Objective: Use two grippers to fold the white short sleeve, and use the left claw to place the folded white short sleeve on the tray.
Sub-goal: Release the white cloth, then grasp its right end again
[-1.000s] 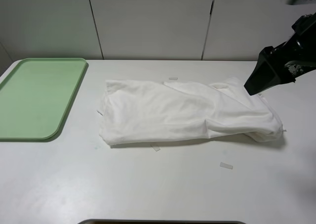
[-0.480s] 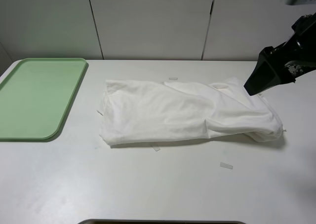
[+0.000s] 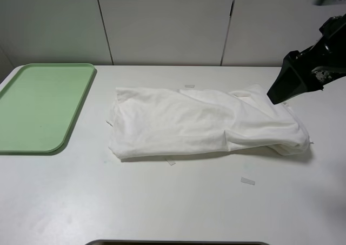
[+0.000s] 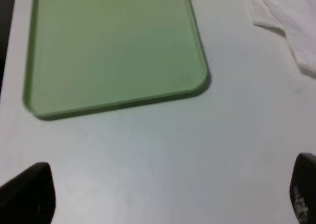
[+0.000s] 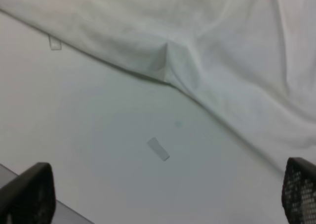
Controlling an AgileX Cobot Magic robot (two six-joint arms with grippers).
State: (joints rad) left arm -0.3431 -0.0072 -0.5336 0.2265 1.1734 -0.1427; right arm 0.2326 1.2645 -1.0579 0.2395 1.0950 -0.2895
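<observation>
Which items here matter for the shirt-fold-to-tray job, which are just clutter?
Job: white T-shirt, green tray, left gripper, right gripper.
Lying about: small white tape strips on the table.

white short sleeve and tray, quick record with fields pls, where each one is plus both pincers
white short sleeve: roughly folded into a long bundle, in the middle of the table, off the tray
tray: pale green, table's left side, bare, apart from the shirt
left pincer: open, holding nothing, over table near a tray corner
right pincer: open, holding nothing, over table by the shirt's right end
tape strips: small, on the table around the shirt
</observation>
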